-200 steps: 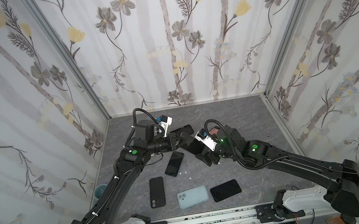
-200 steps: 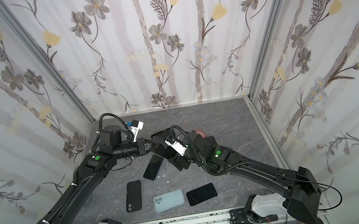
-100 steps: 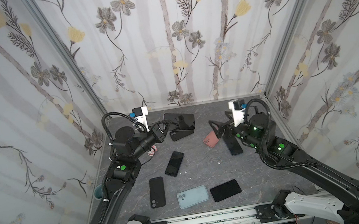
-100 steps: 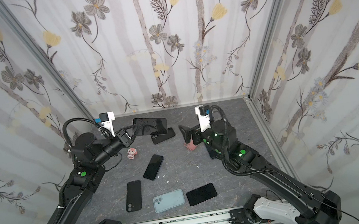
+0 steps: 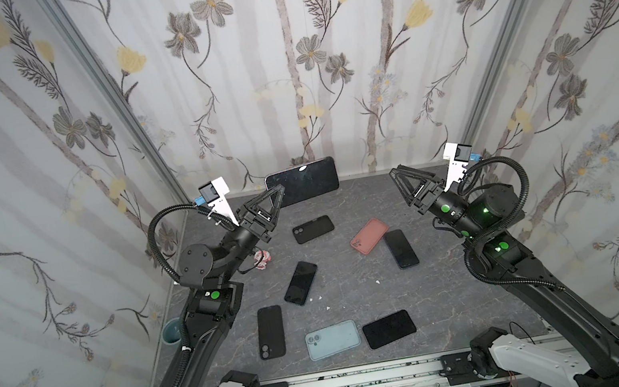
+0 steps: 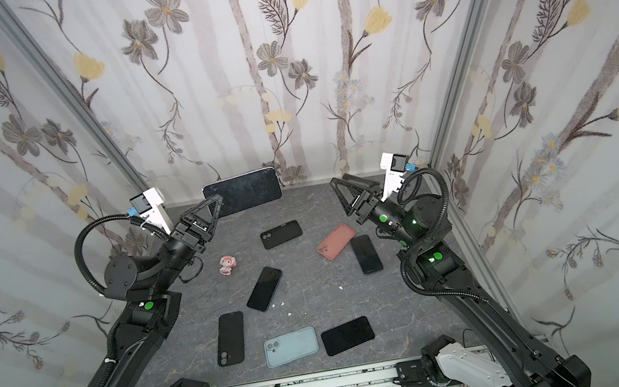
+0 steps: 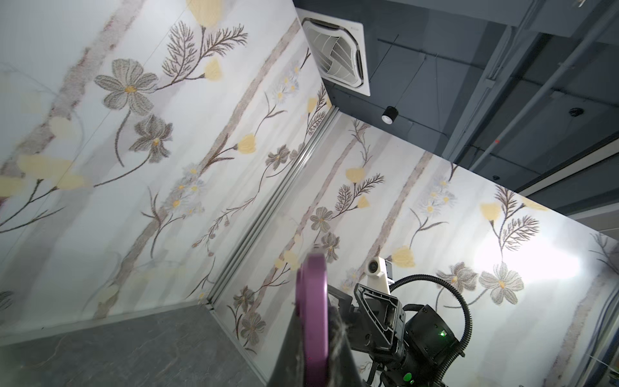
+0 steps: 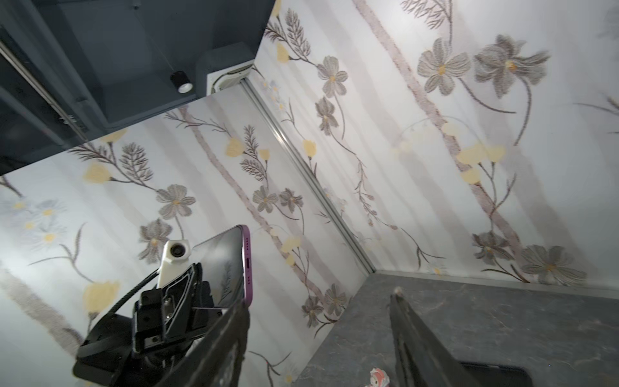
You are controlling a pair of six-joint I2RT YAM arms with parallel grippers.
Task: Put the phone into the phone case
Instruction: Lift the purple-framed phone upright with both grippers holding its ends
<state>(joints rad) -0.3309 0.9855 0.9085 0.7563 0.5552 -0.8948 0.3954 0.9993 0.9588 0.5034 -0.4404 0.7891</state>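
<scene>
Grey marbled tabletop (image 5: 464, 304), landmark pink case (image 5: 369, 235). Just beside its right edge lies a dark phone (image 5: 401, 248). To its left are a black case (image 5: 312, 229) and a small figurine (image 6: 228, 264). Nearer the camera lie a black phone (image 5: 300, 283), a second black case (image 5: 270, 332), a pale blue case (image 5: 332, 339) and a black slab (image 5: 389, 329).

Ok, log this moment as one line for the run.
left jaws: shut on phone, held above table | right jaws: open, empty, also held up | phone: bare, uncased
</scene>
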